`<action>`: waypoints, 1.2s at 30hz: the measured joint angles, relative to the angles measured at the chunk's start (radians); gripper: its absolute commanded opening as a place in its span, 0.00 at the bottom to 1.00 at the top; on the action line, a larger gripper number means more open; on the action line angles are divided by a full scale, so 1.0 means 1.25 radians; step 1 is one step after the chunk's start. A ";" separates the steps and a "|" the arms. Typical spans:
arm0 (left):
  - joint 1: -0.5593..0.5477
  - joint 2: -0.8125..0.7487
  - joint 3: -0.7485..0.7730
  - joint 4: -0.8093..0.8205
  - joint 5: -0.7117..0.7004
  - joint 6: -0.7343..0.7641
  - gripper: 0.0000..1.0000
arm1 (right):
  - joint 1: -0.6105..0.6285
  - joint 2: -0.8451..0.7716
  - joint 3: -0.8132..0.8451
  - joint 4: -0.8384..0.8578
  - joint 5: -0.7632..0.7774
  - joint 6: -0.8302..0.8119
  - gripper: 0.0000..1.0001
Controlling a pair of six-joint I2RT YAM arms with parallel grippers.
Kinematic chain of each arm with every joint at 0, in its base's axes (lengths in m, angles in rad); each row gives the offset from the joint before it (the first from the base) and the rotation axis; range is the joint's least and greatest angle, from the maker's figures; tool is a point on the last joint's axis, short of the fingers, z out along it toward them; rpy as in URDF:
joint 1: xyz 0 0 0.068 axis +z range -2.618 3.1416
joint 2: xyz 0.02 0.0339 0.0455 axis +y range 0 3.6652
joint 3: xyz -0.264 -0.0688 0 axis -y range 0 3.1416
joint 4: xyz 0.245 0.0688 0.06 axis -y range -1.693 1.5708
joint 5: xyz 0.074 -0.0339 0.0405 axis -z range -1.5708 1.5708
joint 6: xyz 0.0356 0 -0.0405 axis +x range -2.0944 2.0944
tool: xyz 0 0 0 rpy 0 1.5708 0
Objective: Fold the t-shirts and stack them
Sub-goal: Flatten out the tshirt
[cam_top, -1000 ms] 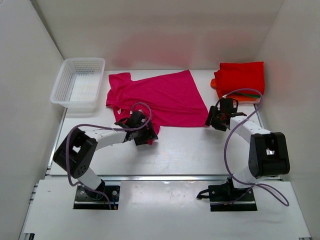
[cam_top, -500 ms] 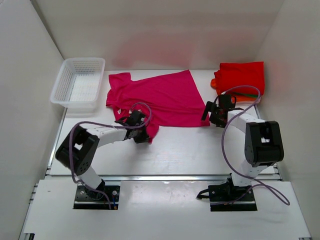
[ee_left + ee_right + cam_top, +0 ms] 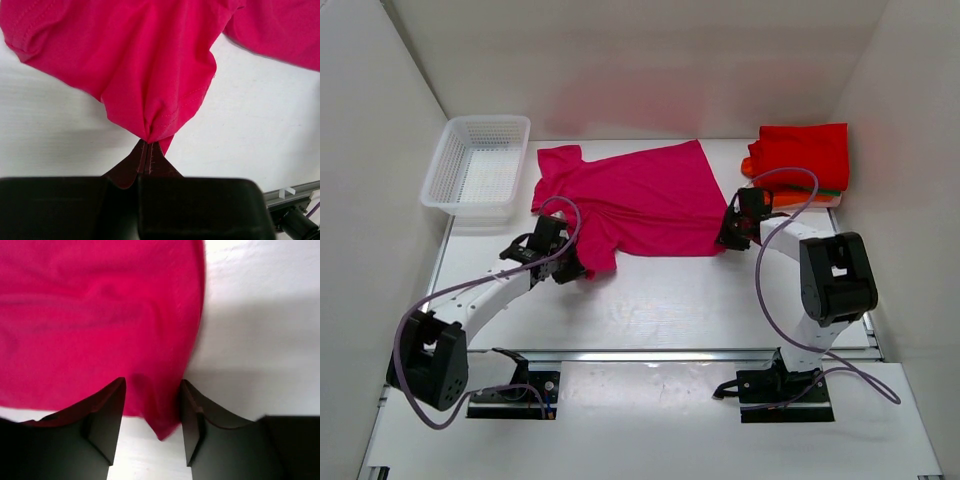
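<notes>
Top external — left pincer point(image 3: 576, 271) clamps magenta tee point(image 3: 640, 195), right pincer point(image 3: 727, 238) gapes over its corner; basket point(image 3: 488, 119) far-left.

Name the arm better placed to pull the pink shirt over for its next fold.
Left, probably. The left tool is shut on a bunched corner of the magenta t-shirt; the right tool is open, only straddling the hem corner.

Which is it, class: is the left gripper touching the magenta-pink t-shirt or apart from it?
Touching. The left wrist view shows the left gripper shut on a bunched corner of the magenta-pink t-shirt.
</notes>
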 measured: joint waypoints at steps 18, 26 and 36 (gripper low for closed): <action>0.190 -0.142 0.589 -0.183 0.075 0.113 0.00 | 0.034 -0.365 0.302 -0.319 -0.036 -0.088 0.00; 0.168 -0.114 1.017 -0.250 0.056 0.095 0.00 | -0.008 -0.576 0.436 -0.358 -0.128 -0.089 0.00; 0.249 0.077 1.098 -0.244 0.146 0.099 0.00 | -0.087 -0.344 0.634 -0.377 -0.244 -0.138 0.01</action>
